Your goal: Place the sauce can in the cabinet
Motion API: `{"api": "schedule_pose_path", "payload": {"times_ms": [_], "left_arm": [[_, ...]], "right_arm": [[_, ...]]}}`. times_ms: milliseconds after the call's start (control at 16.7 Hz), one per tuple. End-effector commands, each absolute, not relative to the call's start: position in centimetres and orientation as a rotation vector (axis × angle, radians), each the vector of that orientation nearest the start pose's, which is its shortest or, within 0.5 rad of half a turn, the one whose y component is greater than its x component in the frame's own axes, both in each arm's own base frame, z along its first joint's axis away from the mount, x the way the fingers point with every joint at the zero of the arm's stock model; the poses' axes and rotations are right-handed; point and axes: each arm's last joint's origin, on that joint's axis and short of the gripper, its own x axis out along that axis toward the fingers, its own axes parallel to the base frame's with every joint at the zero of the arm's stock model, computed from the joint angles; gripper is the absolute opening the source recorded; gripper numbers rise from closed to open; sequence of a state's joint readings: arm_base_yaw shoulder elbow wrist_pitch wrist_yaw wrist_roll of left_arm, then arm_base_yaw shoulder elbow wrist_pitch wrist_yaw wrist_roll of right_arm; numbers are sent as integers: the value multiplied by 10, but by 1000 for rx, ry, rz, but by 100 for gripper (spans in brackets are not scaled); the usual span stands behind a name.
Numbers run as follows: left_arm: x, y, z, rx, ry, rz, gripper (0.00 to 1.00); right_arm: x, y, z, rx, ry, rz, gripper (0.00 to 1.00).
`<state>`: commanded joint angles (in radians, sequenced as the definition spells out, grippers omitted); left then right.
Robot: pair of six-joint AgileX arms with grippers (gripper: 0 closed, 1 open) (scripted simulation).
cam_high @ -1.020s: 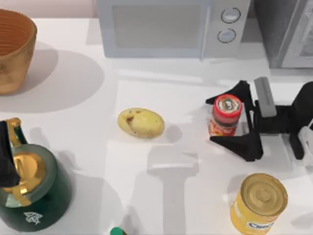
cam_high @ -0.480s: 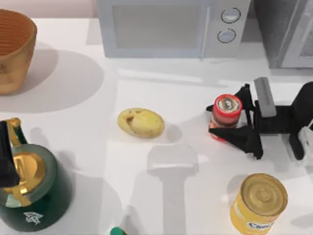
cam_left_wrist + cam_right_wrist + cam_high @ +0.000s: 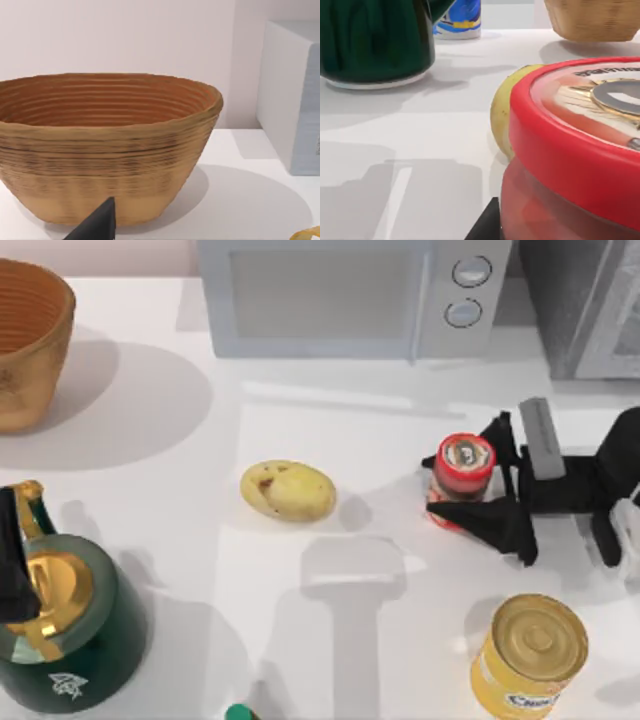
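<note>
The sauce can (image 3: 463, 478), slim and red with a red-rimmed silvery top, stands upright right of the table's middle. My right gripper (image 3: 433, 481) reaches in from the right edge, and its two black fingers press the can's far and near sides. Close up in the right wrist view, the sauce can (image 3: 580, 150) has its red rim and silvery lid facing the camera. The cabinet (image 3: 590, 300), dark grey with a pale framed door, stands at the back right corner. My left arm (image 3: 10, 570) sits parked at the left edge over a green kettle.
A light grey microwave (image 3: 340, 295) stands at the back centre, left of the cabinet. A potato (image 3: 288, 490) lies mid-table and a yellow can (image 3: 528, 655) stands front right. The woven basket (image 3: 25, 340) is back left and the green kettle (image 3: 60, 630) front left.
The right gripper's fingers have drawn in from a wide spread to touch the sauce can on both sides. The can shifted slightly; the left arm stayed still.
</note>
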<state>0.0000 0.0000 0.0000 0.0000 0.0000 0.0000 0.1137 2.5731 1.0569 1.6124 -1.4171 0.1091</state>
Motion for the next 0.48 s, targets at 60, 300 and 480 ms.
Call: {"api": "schedule_pose_path", "payload": {"times_ms": [60,300,480], "left_arm": [[106,-1,160,0,0,0,100],[106,-1,160,0,0,0,100],[106,-1,160,0,0,0,100]], "right_arm": [[386,79,6,14,6,1561,0],[386,79,6,14,6,1561,0],[386,77,9,19,12,1557,0]]}}
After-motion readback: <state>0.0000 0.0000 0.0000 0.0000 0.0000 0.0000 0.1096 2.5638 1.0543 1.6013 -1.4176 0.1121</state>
